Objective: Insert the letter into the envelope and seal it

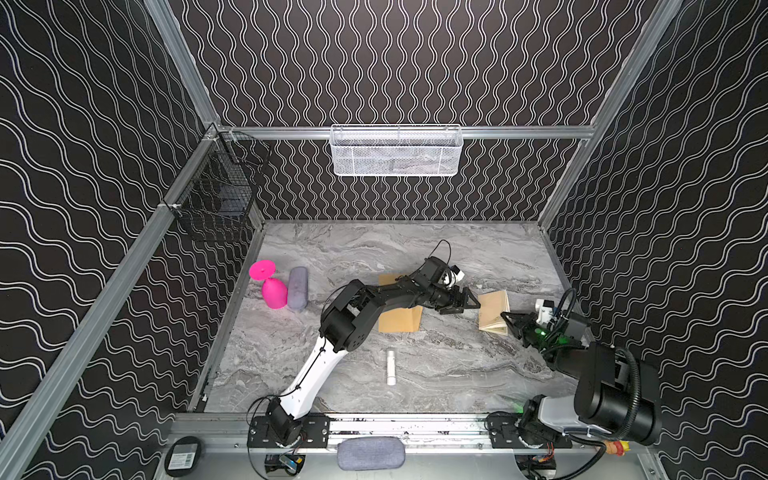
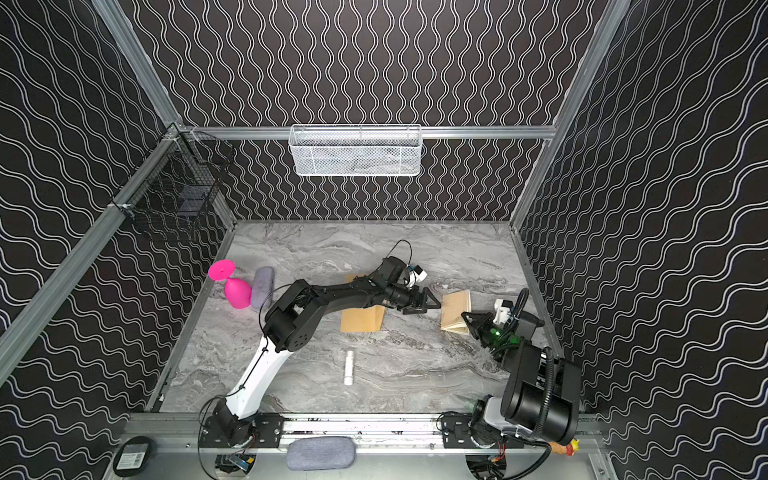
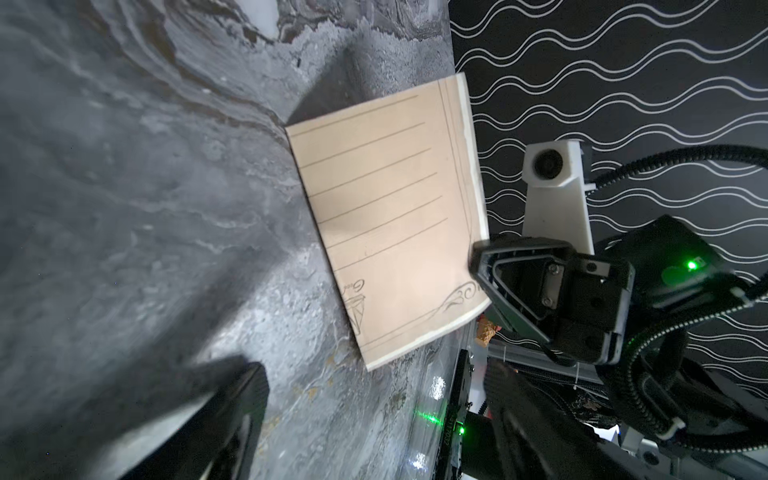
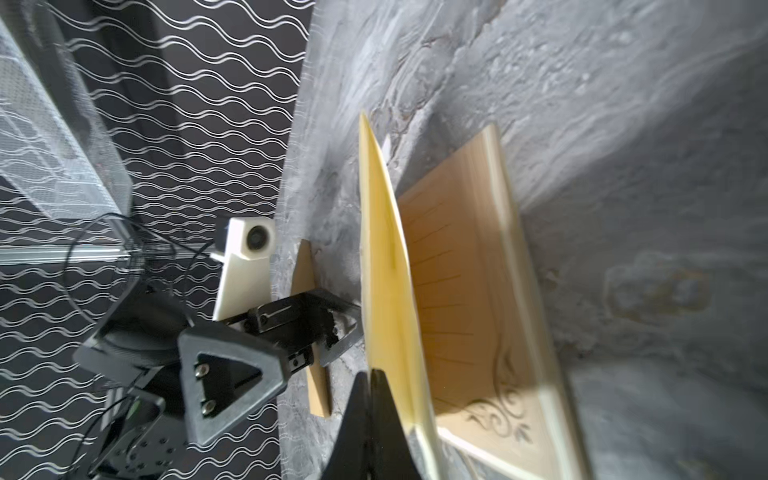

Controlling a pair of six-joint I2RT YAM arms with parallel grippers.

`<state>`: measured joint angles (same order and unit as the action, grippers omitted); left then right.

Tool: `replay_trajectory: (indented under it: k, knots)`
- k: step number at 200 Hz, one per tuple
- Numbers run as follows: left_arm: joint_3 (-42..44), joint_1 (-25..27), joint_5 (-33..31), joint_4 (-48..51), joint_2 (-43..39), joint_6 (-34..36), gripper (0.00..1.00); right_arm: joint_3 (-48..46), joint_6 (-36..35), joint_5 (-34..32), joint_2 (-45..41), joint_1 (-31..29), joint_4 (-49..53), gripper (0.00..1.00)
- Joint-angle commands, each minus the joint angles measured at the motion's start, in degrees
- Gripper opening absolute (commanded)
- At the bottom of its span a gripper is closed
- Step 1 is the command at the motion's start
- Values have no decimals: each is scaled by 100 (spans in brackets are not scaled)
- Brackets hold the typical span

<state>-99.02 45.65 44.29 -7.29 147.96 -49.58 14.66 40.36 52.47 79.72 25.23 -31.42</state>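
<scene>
The right gripper [image 1: 506, 318] pinches the folded letter's [image 1: 492, 309] lifted edge; the left gripper [image 1: 468, 305] hovers alongside, jaws wide.

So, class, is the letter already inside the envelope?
No, in a top view the letter sits outside, well apart from the envelope.

Black jointed arms [image 1: 386, 297], white lower link [image 1: 309, 384], white wrist-camera housing [image 3: 555, 183], green indicator light [image 3: 691, 264], ribbed black cable [image 3: 681, 153]
</scene>
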Motion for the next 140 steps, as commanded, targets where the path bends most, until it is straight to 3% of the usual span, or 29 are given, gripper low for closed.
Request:
replay_trajectory:
  k: [1,73,111,140]
  knots:
    - [49,-3,66,-220,78,-284,86,-183,530,324,6,0,-1038,0]
    - [263,-3,202,-833,143,-688,86,-489,1686,786,446,-204,-3030,0]
    - [331,-2,255,-1053,120,-795,84,-519,1714,692,568,-459,-3105,0]
    - [400,-3,301,-1278,100,-902,74,-506,1573,580,806,-590,-2939,0]
